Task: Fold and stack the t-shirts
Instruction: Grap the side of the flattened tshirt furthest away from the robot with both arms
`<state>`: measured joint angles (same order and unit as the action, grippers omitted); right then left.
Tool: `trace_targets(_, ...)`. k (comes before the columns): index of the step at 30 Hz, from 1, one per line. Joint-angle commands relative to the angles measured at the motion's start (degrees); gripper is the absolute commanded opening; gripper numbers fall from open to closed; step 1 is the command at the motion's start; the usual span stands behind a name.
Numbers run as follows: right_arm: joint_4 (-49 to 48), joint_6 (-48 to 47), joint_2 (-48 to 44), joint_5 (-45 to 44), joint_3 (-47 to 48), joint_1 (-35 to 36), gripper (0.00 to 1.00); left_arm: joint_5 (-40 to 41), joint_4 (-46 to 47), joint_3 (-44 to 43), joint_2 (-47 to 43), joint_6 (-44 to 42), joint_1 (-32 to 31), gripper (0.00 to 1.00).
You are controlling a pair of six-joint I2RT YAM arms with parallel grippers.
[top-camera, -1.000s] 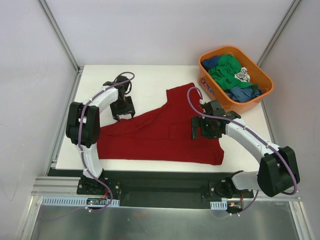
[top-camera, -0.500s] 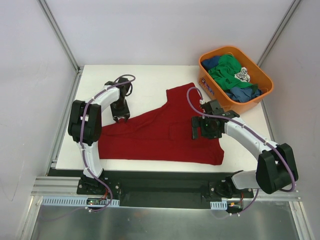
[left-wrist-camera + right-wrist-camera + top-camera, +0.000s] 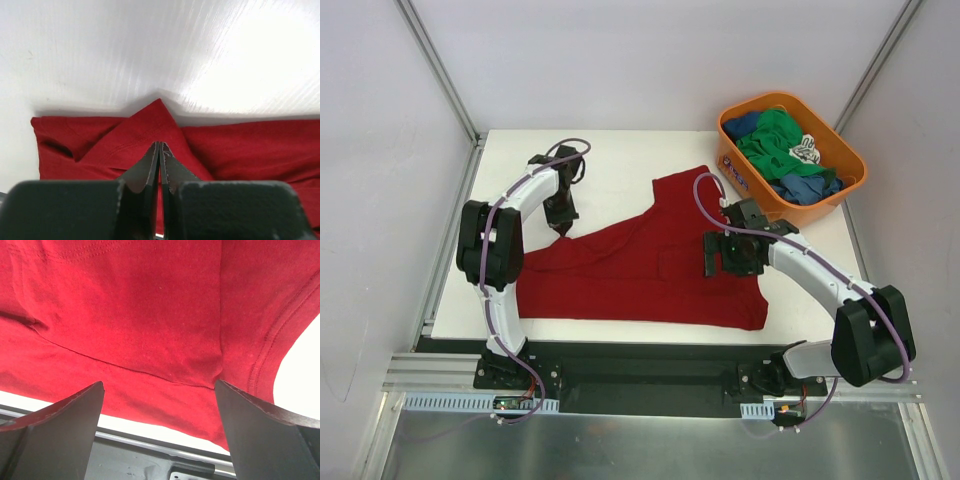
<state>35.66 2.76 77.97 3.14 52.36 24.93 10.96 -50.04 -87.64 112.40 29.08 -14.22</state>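
Note:
A large dark red t-shirt lies spread and partly bunched on the white table. At its far-left edge my left gripper is shut on a fold of the red cloth, which rises into a small peak just beyond the fingertips. My right gripper hovers open over the shirt's right half, with red cloth below and nothing between its fingers. Green and blue t-shirts sit crumpled in the tub.
The orange plastic tub stands at the table's back right corner, close to the shirt's upper right part. The table's near edge and a metal rail show below the right gripper.
My left gripper has shut on the shirt's far-left edge and shifted slightly away from the arm bases. The right arm has stayed put, open.

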Motion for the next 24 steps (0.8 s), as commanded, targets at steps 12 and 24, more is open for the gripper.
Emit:
trace_targets(12, -0.24, 0.14, 1.57, -1.11, 3.1, -0.58, 0.97, -5.95, -2.08, -5.01, 4.58, -2.45, -0.2, 0.33)
trace_targets(24, -0.85, 0.13, 1.92, -0.77, 2.31, -0.58, 0.97, -3.93, -2.69, -1.66, 5.29, -1.04, -0.2, 0.23)
